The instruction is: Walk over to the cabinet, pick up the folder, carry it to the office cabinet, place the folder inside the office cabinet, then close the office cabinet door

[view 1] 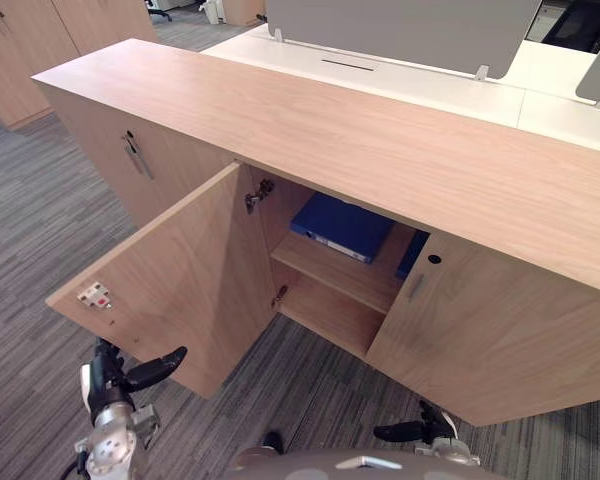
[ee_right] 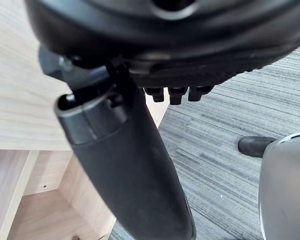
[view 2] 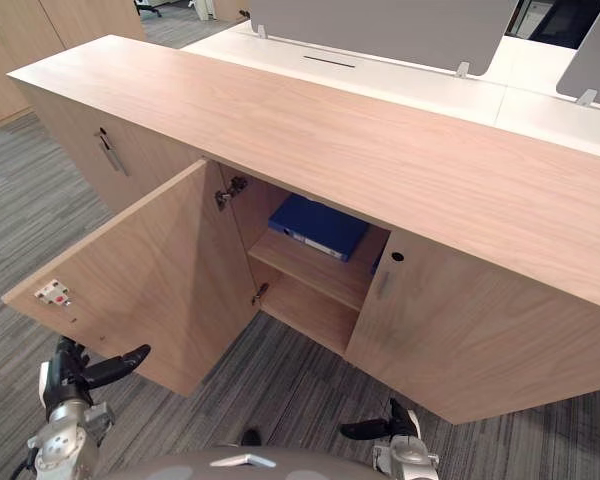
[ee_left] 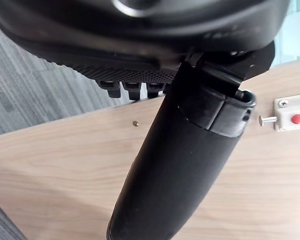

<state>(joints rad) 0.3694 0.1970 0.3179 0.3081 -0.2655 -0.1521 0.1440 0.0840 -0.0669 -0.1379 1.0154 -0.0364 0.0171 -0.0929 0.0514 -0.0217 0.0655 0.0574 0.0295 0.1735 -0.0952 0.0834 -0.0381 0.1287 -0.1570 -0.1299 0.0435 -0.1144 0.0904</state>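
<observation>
A blue folder point(view 1: 340, 225) lies flat on the upper shelf point(view 1: 335, 275) inside the office cabinet point(view 1: 330, 120). The cabinet's left door point(view 1: 180, 270) stands wide open toward me, and its right door point(view 1: 480, 330) is nearly closed. My left hand point(view 1: 145, 375) hangs low in front of the open door's lower edge, fingers relaxed and empty; its thumb point(ee_left: 185, 165) points at the door's inner face. My right hand point(view 1: 410, 432) is low before the right door, open and empty, with its thumb point(ee_right: 125, 170) shown against the carpet and cabinet corner.
A white latch with a red button point(view 1: 94, 295) sits on the open door's inner edge. A second blue item point(view 1: 412, 255) shows behind the right door. Another door with a metal handle point(view 1: 135, 155) is to the left. White desks point(view 1: 400, 75) stand behind. Grey carpet point(view 1: 40, 220) surrounds the cabinet.
</observation>
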